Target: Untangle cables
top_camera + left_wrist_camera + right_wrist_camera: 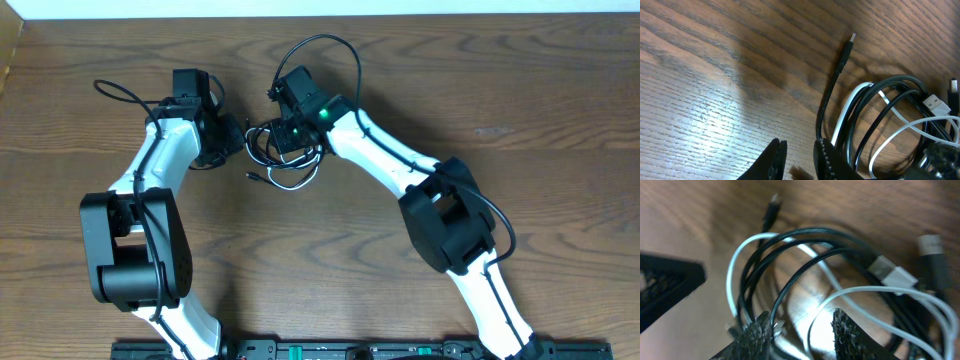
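Wood table (520, 90) is loaded with 2 cables coiled together between the arms: black cable (824, 100) and white cable (849, 107), loops interleaved. Black plug end (847, 47) is laid free on the wood, pointing away from the coil. Left gripper (800, 165) is seen narrowly parted, gap empty, black cable just beside 1 finger. Right gripper (802, 337) is spread over the coil; a white loop is passed between its fingers (852, 335), not pinched.
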Motion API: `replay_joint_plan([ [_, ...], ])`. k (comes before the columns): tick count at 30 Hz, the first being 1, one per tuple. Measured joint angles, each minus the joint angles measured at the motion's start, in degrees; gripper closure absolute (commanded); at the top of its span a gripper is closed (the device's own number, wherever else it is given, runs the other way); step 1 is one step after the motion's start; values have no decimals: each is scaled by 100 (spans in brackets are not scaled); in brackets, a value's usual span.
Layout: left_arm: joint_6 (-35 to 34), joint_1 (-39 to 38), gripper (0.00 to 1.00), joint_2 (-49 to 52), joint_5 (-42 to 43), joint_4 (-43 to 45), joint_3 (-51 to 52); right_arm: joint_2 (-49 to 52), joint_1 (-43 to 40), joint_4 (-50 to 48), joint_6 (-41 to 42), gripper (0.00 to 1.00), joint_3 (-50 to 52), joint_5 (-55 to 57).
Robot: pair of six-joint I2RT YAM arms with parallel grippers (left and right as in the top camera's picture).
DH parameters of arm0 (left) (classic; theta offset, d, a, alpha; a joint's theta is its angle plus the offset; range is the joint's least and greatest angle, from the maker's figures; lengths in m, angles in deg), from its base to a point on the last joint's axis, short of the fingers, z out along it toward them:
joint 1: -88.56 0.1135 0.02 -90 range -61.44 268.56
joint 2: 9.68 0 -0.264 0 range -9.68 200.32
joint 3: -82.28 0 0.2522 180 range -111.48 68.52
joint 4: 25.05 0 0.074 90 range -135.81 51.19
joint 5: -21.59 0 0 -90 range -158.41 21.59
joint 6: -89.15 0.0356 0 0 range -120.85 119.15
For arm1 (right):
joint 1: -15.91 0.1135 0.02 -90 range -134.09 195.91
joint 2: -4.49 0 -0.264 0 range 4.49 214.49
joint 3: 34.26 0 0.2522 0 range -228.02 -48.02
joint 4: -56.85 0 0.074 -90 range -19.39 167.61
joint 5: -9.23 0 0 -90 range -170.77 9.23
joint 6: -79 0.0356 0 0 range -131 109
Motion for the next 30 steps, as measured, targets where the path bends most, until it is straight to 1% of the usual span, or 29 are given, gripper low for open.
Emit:
replay_joint_plan([
  [2,2,-2,72,0,0,0,0,0,83,-9,109,64,0,354],
  [9,-2,-2,72,0,0,0,0,0,267,-151,256,63,0,1134],
  [14,0,-2,72,0,0,0,0,2,199,-299,247,64,0,1552],
  [17,0,-2,72,0,0,2,0,4,70,-273,245,65,0,1602],
  [19,0,0,72,0,0,0,0,17,-79,-227,240,69,0,1565],
  [22,0,0,72,0,0,0,0,76,-293,-28,229,71,0,1349],
  [24,0,0,72,0,0,2,0,144,-452,229,227,71,0,1082],
  [27,-2,0,72,0,0,0,0,179,-527,643,227,74,2,662],
  [30,0,0,71,0,0,0,0,179,-522,986,170,84,2,138],
])
